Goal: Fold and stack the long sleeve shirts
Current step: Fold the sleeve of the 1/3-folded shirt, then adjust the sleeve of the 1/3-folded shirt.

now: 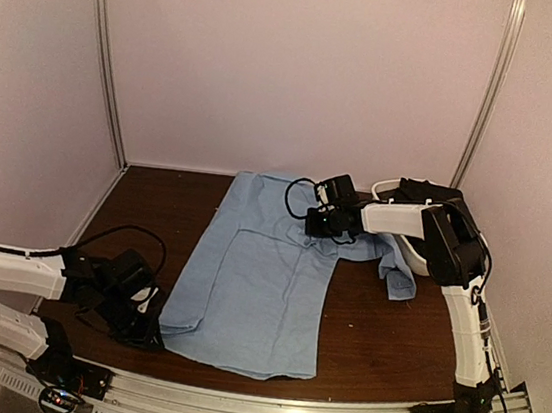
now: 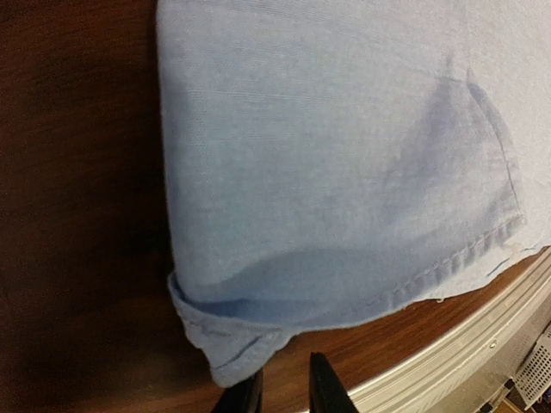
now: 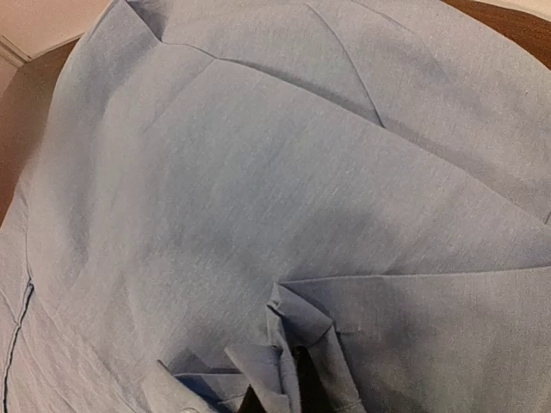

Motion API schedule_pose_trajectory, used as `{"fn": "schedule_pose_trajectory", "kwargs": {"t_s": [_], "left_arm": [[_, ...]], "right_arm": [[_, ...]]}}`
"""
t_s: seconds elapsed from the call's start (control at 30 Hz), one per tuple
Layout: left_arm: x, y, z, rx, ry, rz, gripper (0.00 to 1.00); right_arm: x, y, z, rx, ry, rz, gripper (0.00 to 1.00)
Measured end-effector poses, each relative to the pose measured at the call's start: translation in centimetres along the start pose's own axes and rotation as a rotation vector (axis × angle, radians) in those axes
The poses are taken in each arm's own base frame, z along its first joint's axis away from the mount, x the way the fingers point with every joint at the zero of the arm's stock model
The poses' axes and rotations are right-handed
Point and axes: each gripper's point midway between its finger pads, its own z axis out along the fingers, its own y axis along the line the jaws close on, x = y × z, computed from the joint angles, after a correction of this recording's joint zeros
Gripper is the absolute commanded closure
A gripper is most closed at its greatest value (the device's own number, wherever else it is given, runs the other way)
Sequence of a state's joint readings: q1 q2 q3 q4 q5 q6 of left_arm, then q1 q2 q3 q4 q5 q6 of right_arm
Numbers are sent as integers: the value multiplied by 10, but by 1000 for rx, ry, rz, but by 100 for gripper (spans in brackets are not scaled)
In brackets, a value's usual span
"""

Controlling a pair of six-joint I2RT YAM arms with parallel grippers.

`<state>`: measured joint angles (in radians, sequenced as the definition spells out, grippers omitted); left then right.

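My right gripper [image 3: 291, 387] is clamped on a bunched fold of the light blue shirt [image 1: 256, 285]; the cloth puckers up around both fingers and spreads flat beyond them. My left gripper [image 2: 287, 391] has its fingers slightly apart above the table [image 2: 77, 215], holding nothing, with the shirt's folded hem corner just ahead of the tips.

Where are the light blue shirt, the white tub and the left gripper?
light blue shirt [image 1: 255, 295]: top view, middle of its flat body.
white tub [image 1: 387, 189]: top view, its far left rim.
left gripper [image 2: 287, 368]: left wrist view, gap between its fingertips.
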<state>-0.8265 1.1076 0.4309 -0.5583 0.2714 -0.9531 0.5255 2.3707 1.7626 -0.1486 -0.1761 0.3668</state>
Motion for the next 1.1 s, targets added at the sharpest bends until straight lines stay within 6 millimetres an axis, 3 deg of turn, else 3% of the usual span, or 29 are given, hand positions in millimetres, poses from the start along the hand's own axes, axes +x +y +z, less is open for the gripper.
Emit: {"fn": "schedule_pose_trajectory", "kwargs": {"t_s": [0.13, 0.33, 0.43, 0.57, 0.73, 0.9, 1.1], "left_arm": [[-4, -10, -15, 12, -18, 15, 79], [-44, -70, -75, 146, -187, 122, 79], [-62, -81, -88, 130, -252, 149, 72], [-68, -57, -63, -12, -217, 131, 62], [-53, -18, -36, -142, -149, 105, 47], [-46, -8, -29, -152, -138, 106, 35], [-45, -8, -25, -136, -139, 108, 30]], "right_arm": [[0, 0, 0, 0, 0, 0, 100], [0, 0, 0, -3, 1, 0, 100], [0, 1, 0, -4, 1, 0, 100], [0, 1, 0, -5, 2, 0, 100], [2, 1, 1, -9, -1, 0, 100], [3, 1, 2, -16, -10, 4, 100], [3, 2, 3, -24, -14, 4, 100]]}}
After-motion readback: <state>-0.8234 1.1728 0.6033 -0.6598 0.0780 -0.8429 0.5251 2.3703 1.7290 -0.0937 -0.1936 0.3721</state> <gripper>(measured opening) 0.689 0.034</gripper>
